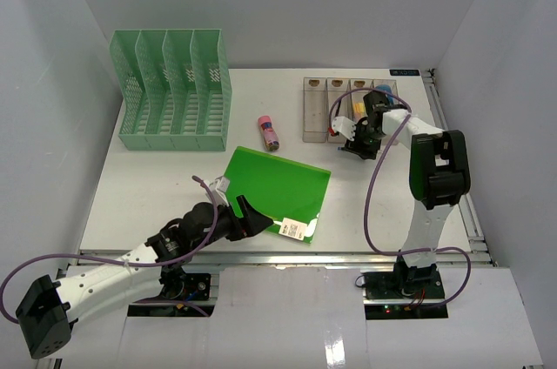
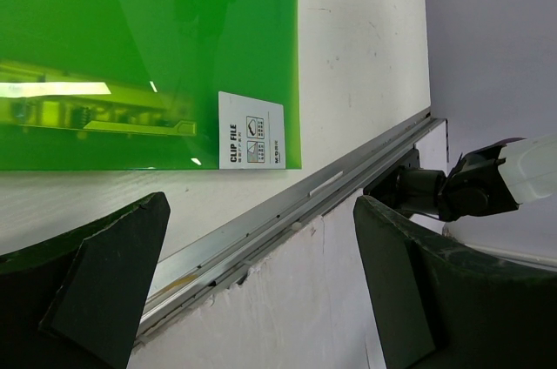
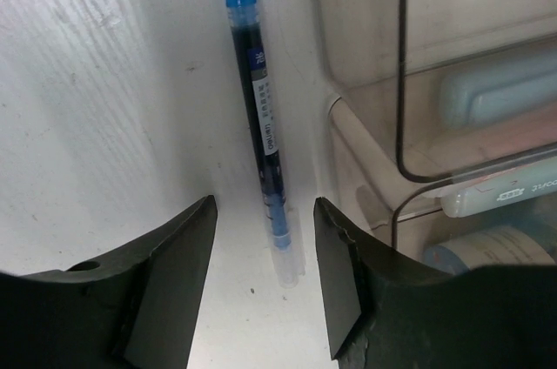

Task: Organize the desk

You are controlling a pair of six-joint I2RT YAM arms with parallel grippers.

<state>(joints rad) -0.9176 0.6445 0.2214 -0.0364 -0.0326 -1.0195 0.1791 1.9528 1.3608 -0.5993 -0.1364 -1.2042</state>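
The white desk point(image 1: 165, 186) holds a green clip file point(image 1: 278, 184) near its front middle. My left gripper point(image 1: 252, 218) is open and empty at the file's front left edge. In the left wrist view the file point(image 2: 148, 56), its white label point(image 2: 251, 140) and the desk's metal rail point(image 2: 287, 212) show beyond the open gripper point(image 2: 261, 282). My right gripper point(image 1: 356, 144) is open, low over the desk at the front of the clear tray point(image 1: 315, 112). In the right wrist view a blue pen point(image 3: 264, 125) lies beside the tray point(image 3: 365, 169), its near end between the open fingers point(image 3: 174, 273).
A green slotted file rack point(image 1: 171, 90) stands at the back left. A pink tube point(image 1: 268, 132) lies between the rack and the tray. The tray holds several small items point(image 3: 496, 95). Pale grey walls enclose the desk on three sides.
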